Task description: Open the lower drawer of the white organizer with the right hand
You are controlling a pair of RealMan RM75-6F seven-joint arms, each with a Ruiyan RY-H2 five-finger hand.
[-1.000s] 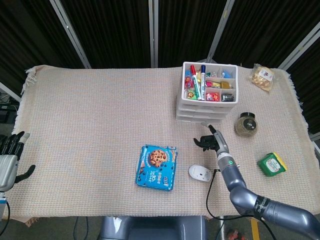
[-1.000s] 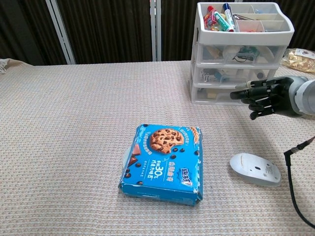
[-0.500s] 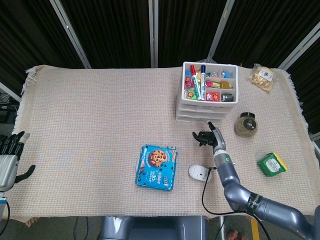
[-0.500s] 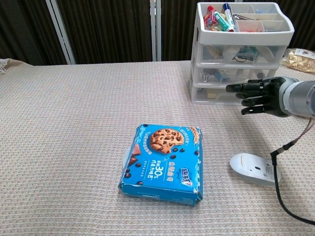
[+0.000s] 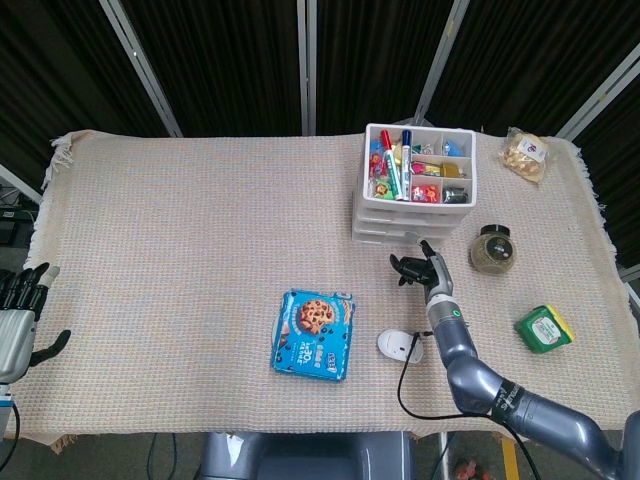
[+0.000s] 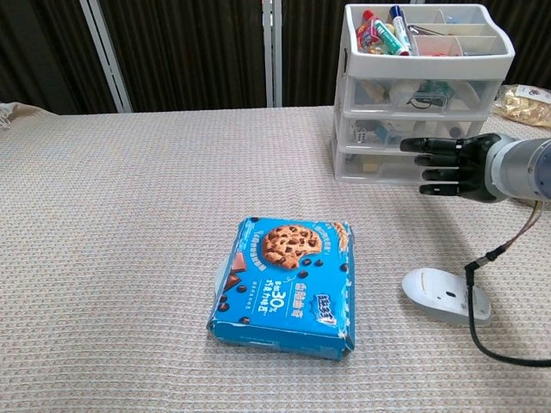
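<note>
Chest view shows my right hand (image 6: 448,163) empty, fingers stretched out and slightly apart, fingertips just at the front of the white organizer (image 6: 422,95) at the counter's far right. I judge I'm on the approach: the lower drawer (image 6: 379,162) looks closed. Next I need to hook fingertips on its front and draw back straight.

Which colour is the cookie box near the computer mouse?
Blue; the cookie box shows best in the chest view.

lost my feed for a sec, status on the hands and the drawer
Right hand open, fingers level with lower drawer of white plastic organizer, no grip. Drawer shut. Left hand open at table edge. Nothing in the way.
</note>
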